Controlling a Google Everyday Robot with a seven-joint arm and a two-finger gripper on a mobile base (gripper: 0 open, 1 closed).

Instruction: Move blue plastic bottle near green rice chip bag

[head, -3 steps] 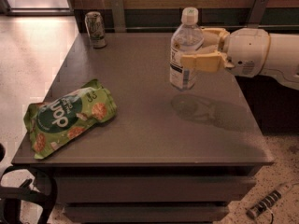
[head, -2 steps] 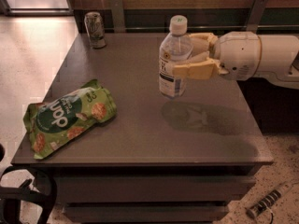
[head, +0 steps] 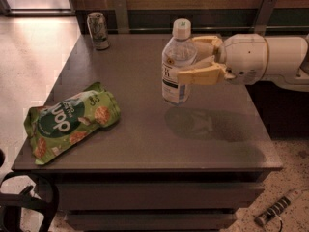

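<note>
The blue plastic bottle [head: 176,62] is clear with a white cap and a pale label. It is upright and held above the grey table [head: 145,129], right of centre. My gripper [head: 199,57] comes in from the right and is shut on the bottle's middle, one tan finger in front and one behind. The green rice chip bag [head: 70,121] lies flat near the table's front left corner, well to the left of the bottle.
A short metal drink can [head: 98,30] stands at the table's back left. A wooden wall panel runs behind the table. A power strip [head: 276,210] lies on the floor at the lower right. A dark chair part [head: 24,204] sits at the lower left.
My gripper has carried the bottle leftward, closer to the bag. The bag and the can have not moved.
</note>
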